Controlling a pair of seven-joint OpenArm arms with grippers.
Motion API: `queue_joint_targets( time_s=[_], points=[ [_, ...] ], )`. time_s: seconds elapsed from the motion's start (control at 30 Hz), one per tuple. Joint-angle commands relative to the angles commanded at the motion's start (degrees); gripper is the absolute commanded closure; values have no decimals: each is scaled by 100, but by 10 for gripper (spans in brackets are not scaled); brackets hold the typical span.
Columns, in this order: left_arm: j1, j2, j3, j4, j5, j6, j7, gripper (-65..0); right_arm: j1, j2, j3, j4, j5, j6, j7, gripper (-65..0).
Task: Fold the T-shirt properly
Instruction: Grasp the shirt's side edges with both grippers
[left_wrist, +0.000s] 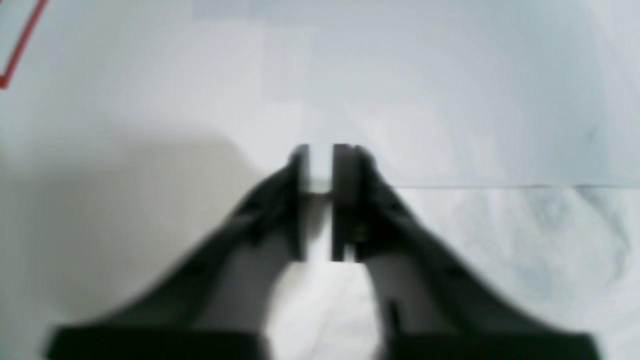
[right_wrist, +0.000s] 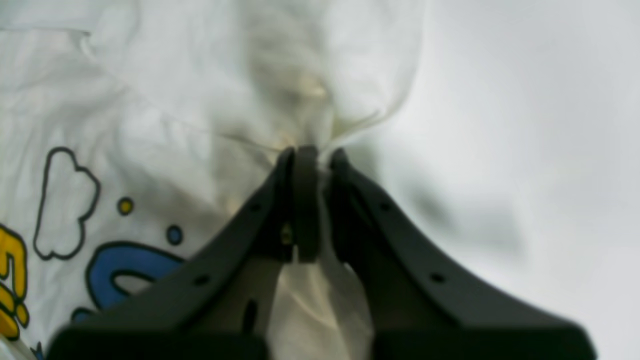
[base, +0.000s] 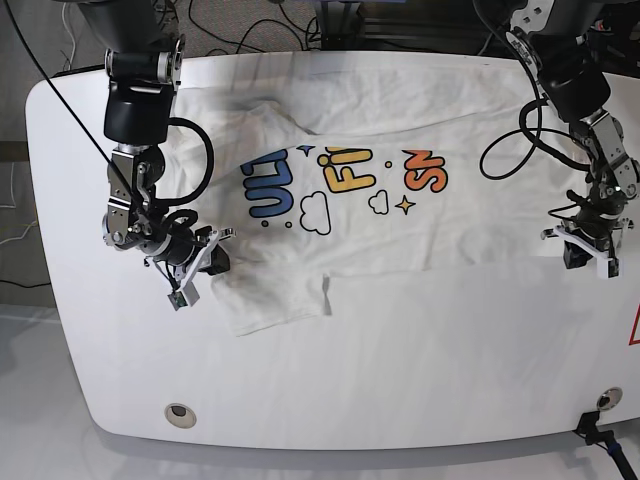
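The white T-shirt (base: 420, 235) lies spread across the table with its print facing up: blue, yellow and orange letters, clouds and stars. In the base view my right gripper (base: 203, 262) sits at the shirt's left side. The right wrist view shows this gripper (right_wrist: 320, 152) shut on a bunched fold of the T-shirt (right_wrist: 150, 115). My left gripper (base: 588, 252) is at the shirt's right edge. In the left wrist view, the left gripper (left_wrist: 320, 152) stands nearly closed with a strip of white cloth between its fingers, at a corner of the T-shirt (left_wrist: 500, 250).
The white table (base: 400, 390) has rounded corners and bare surface in front of the shirt. A red tape mark (base: 634, 328) lies near the right edge and shows as the red tape mark (left_wrist: 20, 47) in the left wrist view. Cables hang behind the table.
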Motion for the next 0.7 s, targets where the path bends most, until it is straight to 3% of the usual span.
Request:
queue_joint_targets(
  time_s=[0.3,0.7],
  points=[
    [756,0,9,1143,0,0,0,0,-695,9,290,1767,-44,0,-976,0],
    [1020,-35,-246,1292,0,0,0,0,-1029,-44,290,2127,-53,0,-1011,0]
  ],
)
